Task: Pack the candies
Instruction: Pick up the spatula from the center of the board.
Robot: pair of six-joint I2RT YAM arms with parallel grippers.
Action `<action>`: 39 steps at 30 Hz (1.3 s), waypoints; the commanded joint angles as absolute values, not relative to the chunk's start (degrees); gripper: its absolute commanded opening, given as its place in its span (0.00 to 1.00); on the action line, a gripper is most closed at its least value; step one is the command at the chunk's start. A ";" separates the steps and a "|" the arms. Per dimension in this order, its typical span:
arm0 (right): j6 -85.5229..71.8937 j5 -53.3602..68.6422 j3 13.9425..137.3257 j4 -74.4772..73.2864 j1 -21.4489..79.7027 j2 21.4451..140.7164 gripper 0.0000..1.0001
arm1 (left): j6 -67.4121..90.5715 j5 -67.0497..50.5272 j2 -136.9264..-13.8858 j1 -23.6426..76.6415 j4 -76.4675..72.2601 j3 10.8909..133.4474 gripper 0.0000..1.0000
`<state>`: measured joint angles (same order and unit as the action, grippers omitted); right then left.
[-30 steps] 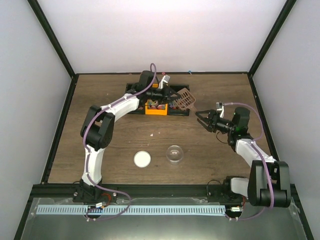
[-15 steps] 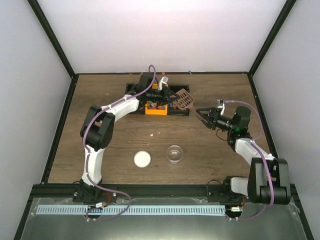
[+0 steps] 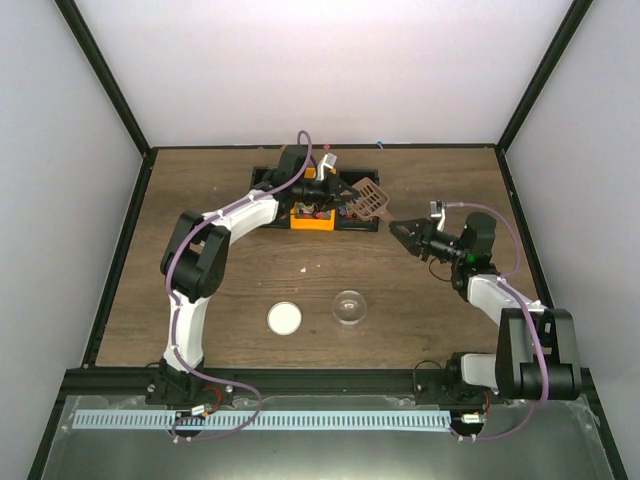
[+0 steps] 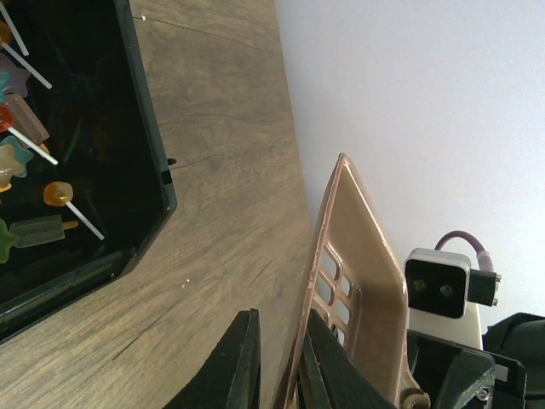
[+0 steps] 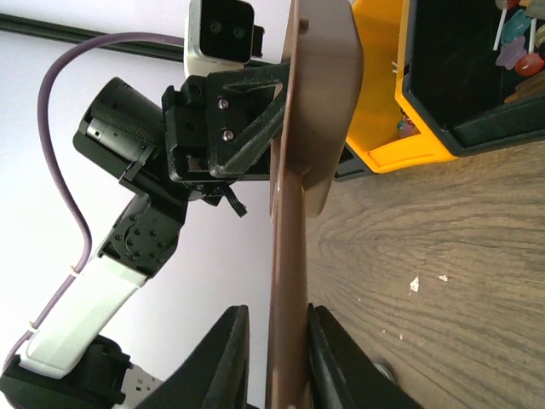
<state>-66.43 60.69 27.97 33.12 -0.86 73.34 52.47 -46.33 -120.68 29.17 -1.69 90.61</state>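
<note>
The candies (image 3: 312,210) lie in a black tray (image 3: 350,222) with an orange bin (image 3: 312,222) in the middle. They also show as coloured sweets on sticks (image 4: 25,162) in the left wrist view, and in the right wrist view's top corner (image 5: 519,38). My left gripper (image 3: 340,198) (image 4: 281,317) is shut on the rim of the brown slotted scoop (image 3: 370,200) (image 4: 358,273) and holds it above the table. My right gripper (image 3: 398,228) (image 5: 278,311) straddles the scoop's handle (image 5: 285,281). One finger touches the handle and a narrow gap stays at the other.
A small clear round jar (image 3: 349,306) and its white lid (image 3: 285,318) sit on the wooden table (image 3: 230,270) near the front. Black frame posts and white walls close in the table. Crumbs (image 5: 415,284) dot the wood.
My right gripper's jaws have narrowed round the scoop's handle. The left arm and scoop have hardly moved.
</note>
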 commanded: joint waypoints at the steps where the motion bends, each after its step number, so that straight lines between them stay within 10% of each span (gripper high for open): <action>1: -65.90 60.52 28.88 35.12 0.18 73.17 0.15 | 51.69 -46.20 -118.38 29.62 -2.64 89.47 0.04; 6: -65.40 60.26 28.92 34.27 0.16 73.41 0.09 | 51.65 -47.31 -118.59 29.57 -3.20 89.47 0.04; 13: -63.52 59.85 30.14 31.75 0.20 73.93 0.30 | 50.89 -48.47 -118.61 29.54 -3.14 89.00 0.04; 28: -62.27 60.23 30.25 30.42 0.18 74.28 0.01 | 51.33 -46.88 -118.95 29.28 -2.25 88.81 0.05; 35: -61.66 53.99 34.35 18.61 0.26 72.57 0.01 | 48.89 -41.54 -115.53 26.08 -0.19 87.39 0.80; 39: -63.59 49.93 39.18 12.11 1.63 73.77 0.01 | 42.90 -33.16 -111.06 22.35 6.73 86.36 0.91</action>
